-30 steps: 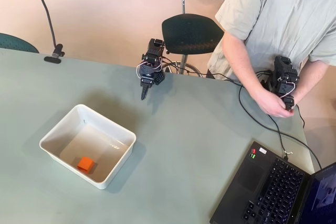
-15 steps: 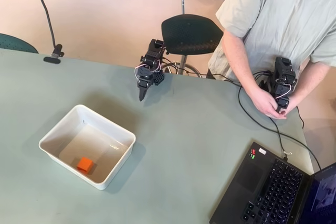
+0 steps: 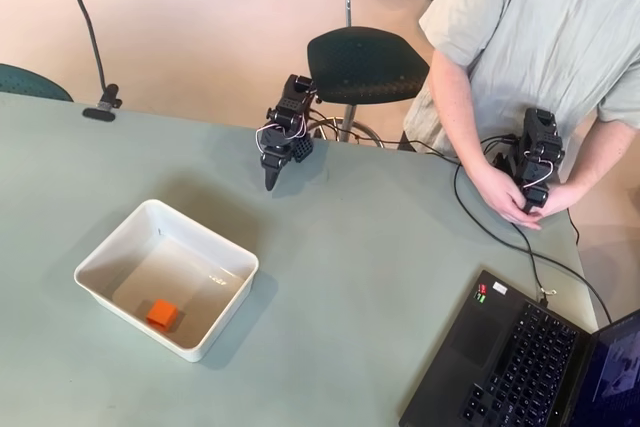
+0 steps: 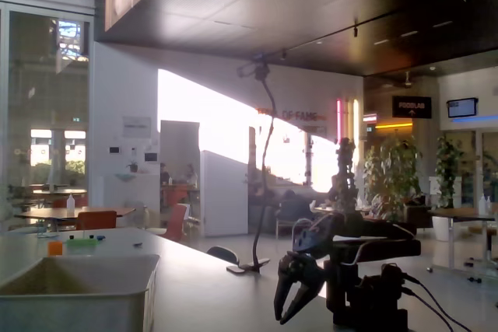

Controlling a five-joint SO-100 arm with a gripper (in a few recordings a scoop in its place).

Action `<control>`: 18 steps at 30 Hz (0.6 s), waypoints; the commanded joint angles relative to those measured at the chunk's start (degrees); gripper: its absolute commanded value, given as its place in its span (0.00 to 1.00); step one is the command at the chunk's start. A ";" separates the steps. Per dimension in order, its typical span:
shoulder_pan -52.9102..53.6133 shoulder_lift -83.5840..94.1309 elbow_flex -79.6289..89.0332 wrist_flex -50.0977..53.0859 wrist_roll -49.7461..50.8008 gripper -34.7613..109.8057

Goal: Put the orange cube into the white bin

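Gripper [image 3: 271,182] is empty, at the far table edge, tip pointing down at the tabletop. In the fixed view the gripper [image 4: 293,295] has its two fingers parted slightly, nothing between them, tips just above the surface. Arm folded back over its base by the table edge.

Orange cube [image 3: 162,314] sits on the floor of the white bin [image 3: 232,260], toward the bin's near-left corner in the overhead view, well apart from the gripper. The bin is down-left of the gripper on the grey-green table [image 3: 360,247]. Fixed view shows the white bin [image 4: 78,293] side-on at lower left; the cube inside is hidden by the wall.

Open laptop [image 3: 520,357] at the lower right corner of the table. Dark chair [image 3: 365,62] behind the arm.
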 commanded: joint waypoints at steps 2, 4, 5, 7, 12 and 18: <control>0.53 -0.53 -0.18 0.26 0.18 0.25; 0.44 -0.53 -0.18 0.26 0.09 0.25; 0.09 -0.44 -0.18 0.09 0.09 0.25; -0.18 0.00 -0.18 0.09 0.09 0.25; 0.09 0.00 -0.09 0.09 -0.18 0.25; 0.09 0.00 -0.09 0.09 -0.18 0.25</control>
